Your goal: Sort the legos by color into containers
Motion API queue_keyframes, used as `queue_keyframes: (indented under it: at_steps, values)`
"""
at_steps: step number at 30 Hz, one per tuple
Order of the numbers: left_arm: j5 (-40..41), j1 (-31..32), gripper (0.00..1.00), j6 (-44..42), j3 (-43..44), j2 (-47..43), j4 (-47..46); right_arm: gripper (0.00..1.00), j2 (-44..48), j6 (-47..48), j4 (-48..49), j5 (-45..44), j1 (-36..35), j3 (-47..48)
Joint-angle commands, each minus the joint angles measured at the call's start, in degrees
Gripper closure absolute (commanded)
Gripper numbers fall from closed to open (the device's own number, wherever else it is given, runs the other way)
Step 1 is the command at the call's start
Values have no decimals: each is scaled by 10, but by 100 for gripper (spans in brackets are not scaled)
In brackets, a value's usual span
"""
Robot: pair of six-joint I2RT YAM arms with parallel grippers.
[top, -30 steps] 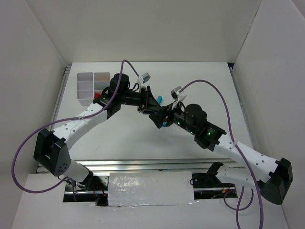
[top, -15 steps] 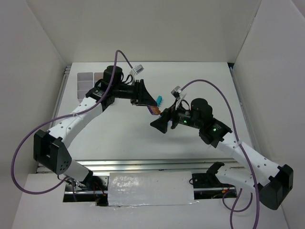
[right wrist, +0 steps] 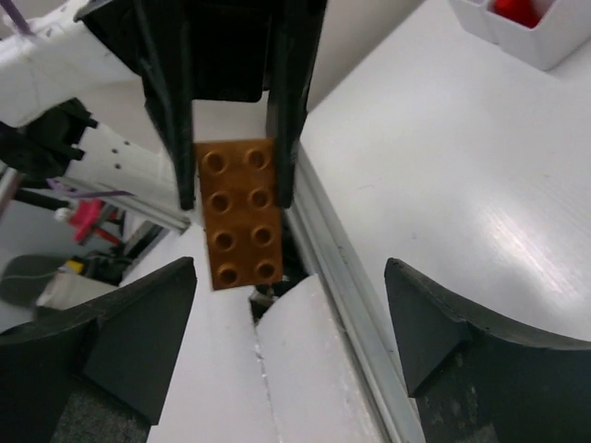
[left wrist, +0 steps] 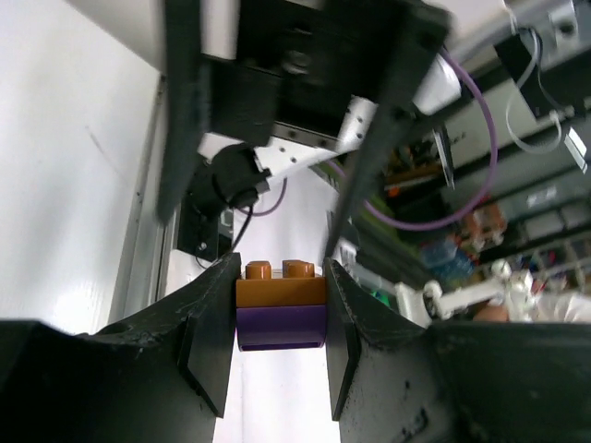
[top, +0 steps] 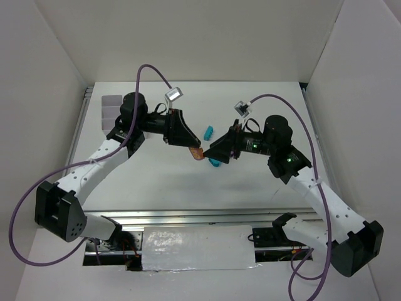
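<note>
Plain white worktop (top: 156,182) under the fingers (top: 183,133), white walls (top: 200,37) boxing it in behind and either side. Past the left fingers, probably lab clutter (left wrist: 517,212), pretty blurry.

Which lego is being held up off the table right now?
The brown lego stacked on a purple one, clamped in the left gripper. Both teal legos lie on the table.

Light: bright, even, from overhead; the white walls (top: 56,69) and table (top: 263,182) spread it.
Shadows: faint and soft beneath both arms in the top view.
Glare: pale sheen on the table in the right wrist view; blown-out white at left in the left wrist view.
Focus: brown lego (left wrist: 281,292) crisp; room behind it soft; right pincer (right wrist: 291,277) dark, blurred at its edges.
</note>
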State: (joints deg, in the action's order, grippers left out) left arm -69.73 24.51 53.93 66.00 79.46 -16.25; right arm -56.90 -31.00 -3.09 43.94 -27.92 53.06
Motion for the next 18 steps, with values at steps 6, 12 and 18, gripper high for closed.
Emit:
queue_keyframes:
  at_steps: [6,12,18]
  values:
    - [-38,24,100,-89,63,-26,47,20,-81,-118,131,117,-17,49]
    - [-22,24,100,-106,67,-18,73,24,-86,-154,192,141,-28,31]
    - [-6,24,100,-143,85,-2,123,33,-76,-167,226,135,-28,19]
